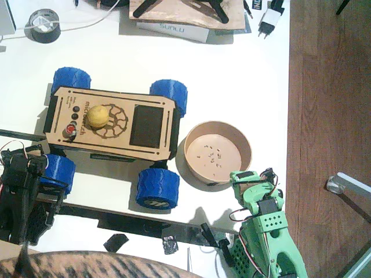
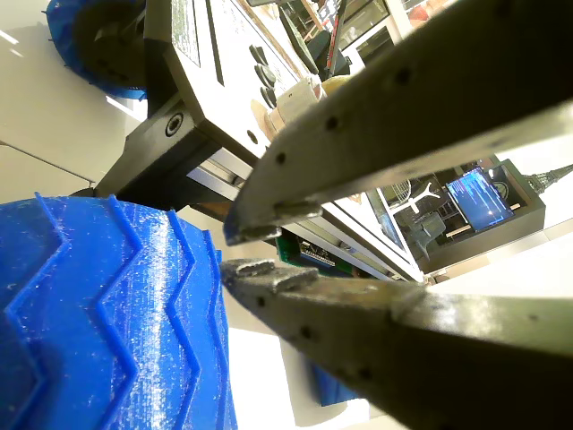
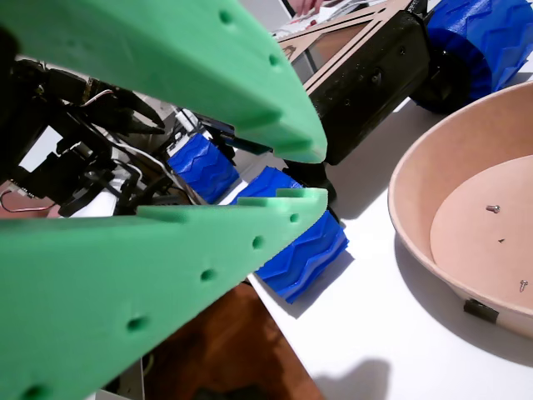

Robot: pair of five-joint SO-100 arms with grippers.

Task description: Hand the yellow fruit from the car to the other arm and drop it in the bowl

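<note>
The yellow fruit (image 1: 98, 115) rests on the round emblem on top of the car (image 1: 149, 126), a light-wood deck on blue wheels. Right of the car stands the tan bowl (image 1: 217, 152), with only small dark specks inside. My left gripper (image 1: 39, 162), on the black arm, sits low beside the car's front-left wheel (image 2: 107, 322). In a wrist view its tips (image 2: 229, 253) almost touch, with nothing between them. My right gripper (image 1: 243, 175), on the green arm, hovers at the bowl's near rim. Its jaws (image 3: 323, 175) stand slightly apart and empty, with the bowl (image 3: 416, 200) to their right.
A black tape roll (image 1: 44, 27) lies at the back left, a box and a white plug (image 1: 269, 22) at the back. The table edge (image 1: 288, 116) runs down the right side, with wooden floor beyond it. A dark strip (image 1: 133, 223) crosses the table's front.
</note>
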